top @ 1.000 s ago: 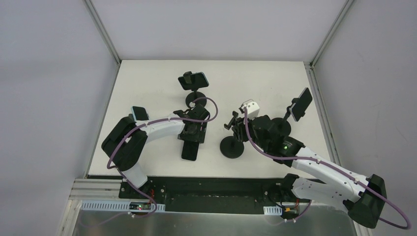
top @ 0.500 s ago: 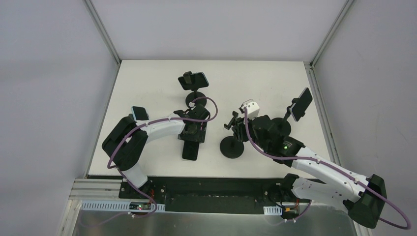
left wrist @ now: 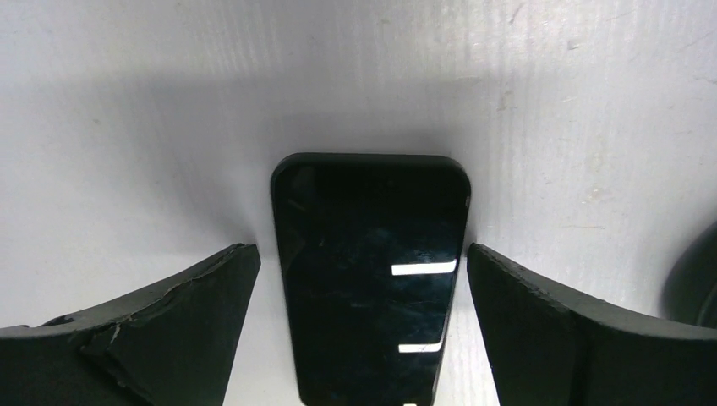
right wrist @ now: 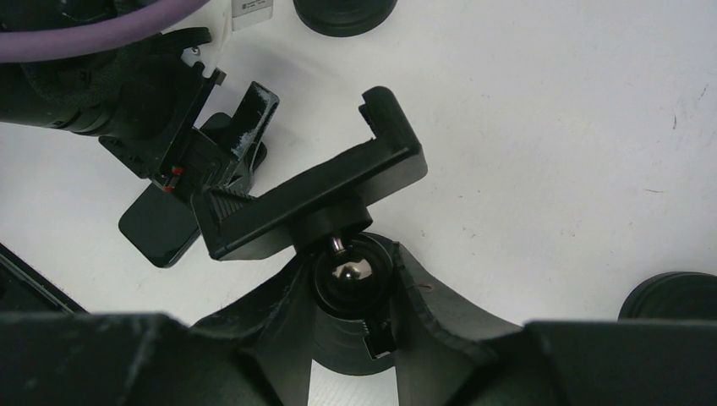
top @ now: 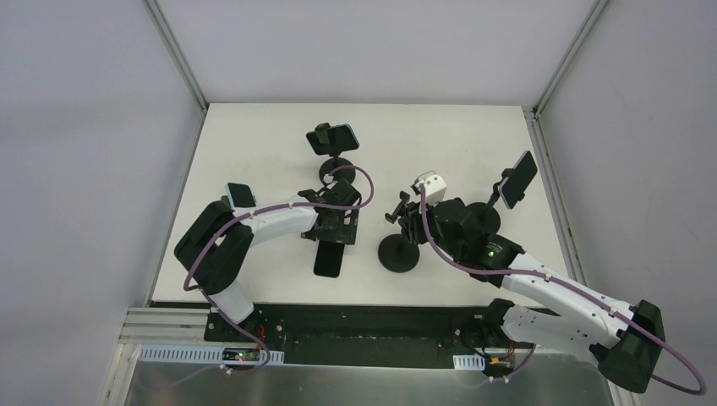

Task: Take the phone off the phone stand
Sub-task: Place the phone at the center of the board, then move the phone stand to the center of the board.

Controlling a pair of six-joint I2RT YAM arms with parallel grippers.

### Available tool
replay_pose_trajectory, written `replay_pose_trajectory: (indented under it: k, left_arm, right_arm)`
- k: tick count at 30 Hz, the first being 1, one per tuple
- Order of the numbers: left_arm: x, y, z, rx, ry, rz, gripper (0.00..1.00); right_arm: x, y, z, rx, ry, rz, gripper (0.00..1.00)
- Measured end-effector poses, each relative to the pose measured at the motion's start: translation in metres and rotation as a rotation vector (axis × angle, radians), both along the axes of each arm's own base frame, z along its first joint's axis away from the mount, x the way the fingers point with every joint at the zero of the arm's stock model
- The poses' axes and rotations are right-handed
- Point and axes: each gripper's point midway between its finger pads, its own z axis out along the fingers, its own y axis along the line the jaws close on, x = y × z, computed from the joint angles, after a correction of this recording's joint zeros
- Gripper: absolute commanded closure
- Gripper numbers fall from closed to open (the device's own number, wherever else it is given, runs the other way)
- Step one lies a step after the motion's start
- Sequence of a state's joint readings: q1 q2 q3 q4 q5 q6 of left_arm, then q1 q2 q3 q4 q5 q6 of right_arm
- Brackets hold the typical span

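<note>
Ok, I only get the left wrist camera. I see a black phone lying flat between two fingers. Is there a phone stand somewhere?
Observer: Yes. A black stand sits just right of that phone.
Operator: Is anything touching it?
Observer: The right gripper is closed around its neck, at the ball joint, and its clamp is empty.
Operator: Any other phones?
Observer: Three more: the far phone and the right-side phone, each clamped in its own stand, and one at the left.
</note>
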State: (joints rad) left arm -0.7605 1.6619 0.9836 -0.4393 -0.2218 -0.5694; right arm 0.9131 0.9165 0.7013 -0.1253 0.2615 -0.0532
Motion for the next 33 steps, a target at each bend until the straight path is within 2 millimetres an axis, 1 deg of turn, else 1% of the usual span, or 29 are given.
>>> replay_pose_trajectory:
  k: [3, 6, 10, 12, 14, 16, 20, 22, 23, 26, 28, 30, 33]
  left_arm:
    - [-0.001, 0.005, 0.003, 0.013, -0.007, 0.004, 0.01]
    - [-0.002, 0.007, 0.012, 0.01, -0.019, 0.0, 0.01]
    - [-0.003, 0.008, 0.039, -0.031, -0.067, -0.024, 0.01]
    - [-0.005, 0.003, 0.054, -0.077, -0.076, -0.048, 0.01]
    - [-0.005, -0.004, 0.065, -0.132, -0.071, -0.068, 0.01]
    - [-0.006, -0.009, 0.073, -0.191, -0.058, -0.081, 0.01]
    - [-0.009, -0.005, 0.09, -0.272, -0.042, -0.092, 0.01]
    - [-0.012, -0.002, 0.105, -0.301, -0.069, -0.107, 0.01]
    - [-0.015, -0.002, 0.116, -0.322, -0.092, -0.126, 0.01]
    - [-0.02, 0.001, 0.144, -0.369, -0.171, -0.159, 0.01]
    - [-0.021, 0.006, 0.159, -0.388, -0.218, -0.167, 0.01]
    - [-0.023, 0.012, 0.167, -0.392, -0.248, -0.169, 0.01]
    - [-0.022, 0.021, 0.177, -0.388, -0.299, -0.148, 0.01]
  right_arm:
    - [0.001, -0.001, 0.0, 0.006, 0.004, -0.017, 1.0]
    - [0.004, -0.005, 0.002, 0.019, 0.014, -0.063, 1.0]
    - [0.015, -0.01, 0.004, 0.005, 0.048, -0.15, 1.0]
    - [0.026, -0.013, 0.004, -0.013, 0.065, -0.204, 1.0]
    - [0.039, -0.018, 0.005, -0.027, 0.075, -0.259, 1.0]
    - [0.057, -0.025, 0.008, -0.026, 0.082, -0.322, 1.0]
    - [0.098, -0.047, 0.023, -0.009, 0.075, -0.445, 1.0]
    - [0.117, -0.056, 0.031, 0.008, 0.061, -0.493, 1.0]
    - [0.127, -0.061, 0.035, 0.014, 0.055, -0.516, 1.0]
    - [0.158, -0.072, 0.04, 0.034, 0.041, -0.575, 1.0]
    - [0.183, -0.08, 0.036, 0.042, 0.034, -0.613, 1.0]
    - [0.201, -0.086, 0.027, 0.027, 0.025, -0.637, 1.0]
    - [0.219, -0.091, 0.01, -0.028, 0.015, -0.642, 1.0]
